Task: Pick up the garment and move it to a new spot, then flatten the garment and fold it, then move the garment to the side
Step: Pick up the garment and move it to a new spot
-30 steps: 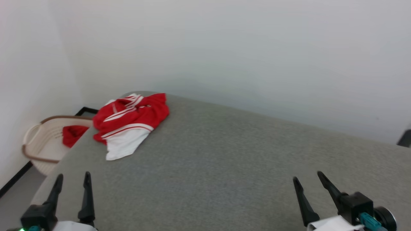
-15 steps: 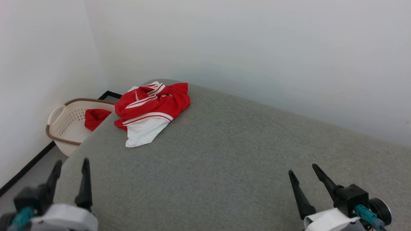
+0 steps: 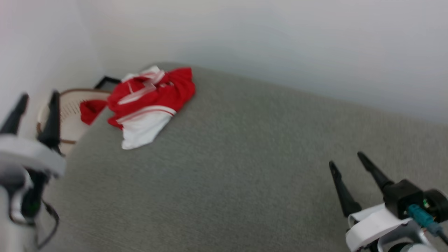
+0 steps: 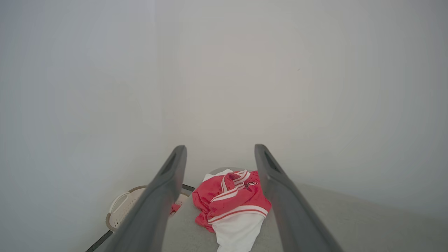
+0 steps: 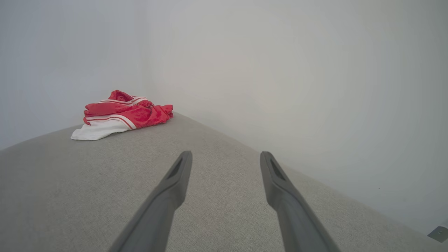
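A pale wall (image 3: 280, 42) is seen across the upper half of the head view. Below it, a grey, cloth-covered worktop (image 3: 245, 157) is spread from the lower edge up to a rounded corner at upper left. On that corner the garment (image 3: 150, 101), a red jersey with a white sleeve and striped trim, is heaped in a crumpled pile, the white sleeve trailing toward the lower edge of the frame. Just left of it, past the worktop's edge and lower down, a perforated white basket (image 3: 70, 105) is set, with a small red cloth (image 3: 89, 110) lying in it.

The left gripper (image 3: 39, 94) is raised at the left edge of the frame, blurred, its fingers spread wide and nothing held. In the left wrist view the garment is framed between those fingers, well apart from them. The right gripper (image 3: 345, 159) is held at lower right over bare worktop, likewise spread wide and empty.

The pick-up is judged to be the step in hand, at its approach stage, with no cloth yet touched. What is called for next is a long reach to the upper-left corner, with the fingers brought down onto the pile's bunched red folds and not the cloth in the basket.
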You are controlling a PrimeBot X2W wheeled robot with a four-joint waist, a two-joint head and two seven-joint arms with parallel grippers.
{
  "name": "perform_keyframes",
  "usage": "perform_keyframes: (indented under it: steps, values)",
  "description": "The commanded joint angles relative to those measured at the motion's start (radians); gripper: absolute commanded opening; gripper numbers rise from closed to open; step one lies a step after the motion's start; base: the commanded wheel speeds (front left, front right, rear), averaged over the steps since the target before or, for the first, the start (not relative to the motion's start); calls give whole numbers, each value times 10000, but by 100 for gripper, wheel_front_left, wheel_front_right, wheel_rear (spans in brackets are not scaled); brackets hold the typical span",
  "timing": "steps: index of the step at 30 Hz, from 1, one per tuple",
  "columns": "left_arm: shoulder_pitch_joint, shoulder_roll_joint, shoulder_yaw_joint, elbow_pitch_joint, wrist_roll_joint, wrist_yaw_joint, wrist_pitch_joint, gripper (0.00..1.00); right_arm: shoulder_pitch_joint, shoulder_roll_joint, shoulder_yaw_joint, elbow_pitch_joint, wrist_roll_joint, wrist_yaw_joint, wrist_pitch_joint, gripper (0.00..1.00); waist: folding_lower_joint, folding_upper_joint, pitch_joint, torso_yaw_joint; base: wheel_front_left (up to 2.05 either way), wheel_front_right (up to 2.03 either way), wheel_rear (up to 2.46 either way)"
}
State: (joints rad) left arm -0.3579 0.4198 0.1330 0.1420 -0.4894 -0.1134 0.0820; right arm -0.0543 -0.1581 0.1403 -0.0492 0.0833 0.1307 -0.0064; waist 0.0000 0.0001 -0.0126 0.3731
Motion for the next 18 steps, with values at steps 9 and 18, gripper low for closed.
perform_keyframes:
  steps: [9,18]
  values:
    - [-2813,600,-178,1737,-1031,-111,1403,100,-761,-520,-167,-1266,-88,-1,448,100,0,-1,3259,-1692,0,0,0]
    - [-4838,992,-541,4437,-1288,112,2776,100,-1241,-761,-172,-2153,-38,-1,863,100,0,-1,4412,-2086,0,0,0]
